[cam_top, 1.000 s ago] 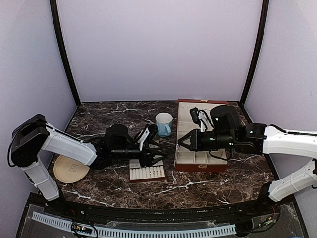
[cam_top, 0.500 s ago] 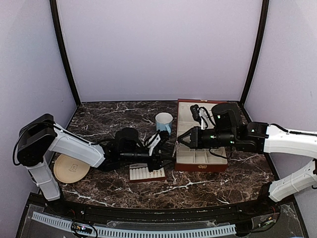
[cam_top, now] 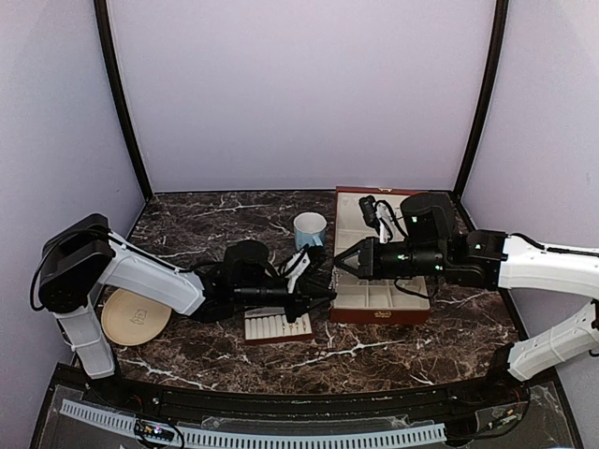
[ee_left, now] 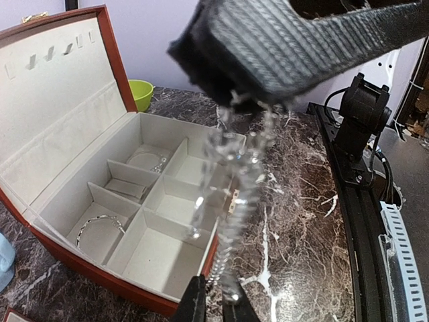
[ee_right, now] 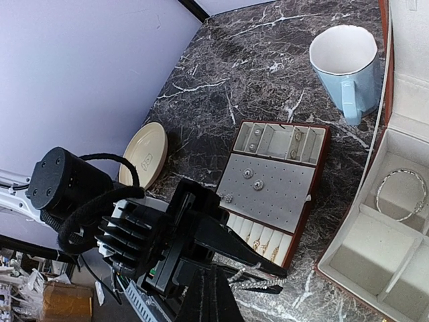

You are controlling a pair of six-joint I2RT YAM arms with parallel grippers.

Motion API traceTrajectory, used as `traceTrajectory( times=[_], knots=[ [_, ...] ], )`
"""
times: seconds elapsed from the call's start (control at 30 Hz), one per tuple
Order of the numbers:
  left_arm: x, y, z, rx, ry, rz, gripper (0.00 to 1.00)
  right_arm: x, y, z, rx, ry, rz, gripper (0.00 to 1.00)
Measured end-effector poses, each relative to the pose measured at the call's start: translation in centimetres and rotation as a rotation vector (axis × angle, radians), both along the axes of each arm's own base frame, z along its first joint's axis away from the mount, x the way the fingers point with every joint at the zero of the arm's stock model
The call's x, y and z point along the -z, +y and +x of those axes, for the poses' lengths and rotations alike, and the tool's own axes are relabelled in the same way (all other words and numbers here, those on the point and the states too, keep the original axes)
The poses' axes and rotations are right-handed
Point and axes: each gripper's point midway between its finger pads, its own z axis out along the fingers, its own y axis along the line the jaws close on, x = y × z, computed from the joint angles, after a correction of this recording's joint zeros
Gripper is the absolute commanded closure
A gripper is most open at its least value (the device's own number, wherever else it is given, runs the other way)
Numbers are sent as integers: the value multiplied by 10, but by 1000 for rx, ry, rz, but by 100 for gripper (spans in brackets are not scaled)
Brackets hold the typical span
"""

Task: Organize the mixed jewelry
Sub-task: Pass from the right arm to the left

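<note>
Silvery fine chain (ee_left: 228,201), pinched above by right fingers (ee_left: 301,40), now also about to be pinched below by closing left fingers (ee_left: 193,303): handover likely.

Lab booth: plain lilac walls (cam_top: 299,94), marble tbl (cam_top: 206,224).

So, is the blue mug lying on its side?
No, the blue mug stands upright on the marble table, its open mouth facing up.
</note>
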Motion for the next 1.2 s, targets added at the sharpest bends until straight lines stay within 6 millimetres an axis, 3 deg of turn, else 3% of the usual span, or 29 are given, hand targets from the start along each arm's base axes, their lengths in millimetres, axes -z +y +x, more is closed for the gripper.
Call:
traceTrajectory(
  times=[0.13, 0.33, 0.67, 0.9, 1.2],
  knots=[
    [0, -2, -3, 8, 0, 1, 89, -1, 1, 0, -3, -2, 5, 100],
    [3, -2, -4, 9, -2, 12, 100, -1, 1, -1, -5, 1, 8, 100],
    [4, -1, -1, -26, -13, 21, 100, -1, -1, 2, 11, -4, 2, 100],
    [2, 16, -3, -63, -15, 57, 100, 14, -8, 2, 36, 4, -32, 100],
    [-5, 36, -24, -20, 46, 122, 100, 38, -13, -2, 31, 33, -73, 100]
  ],
)
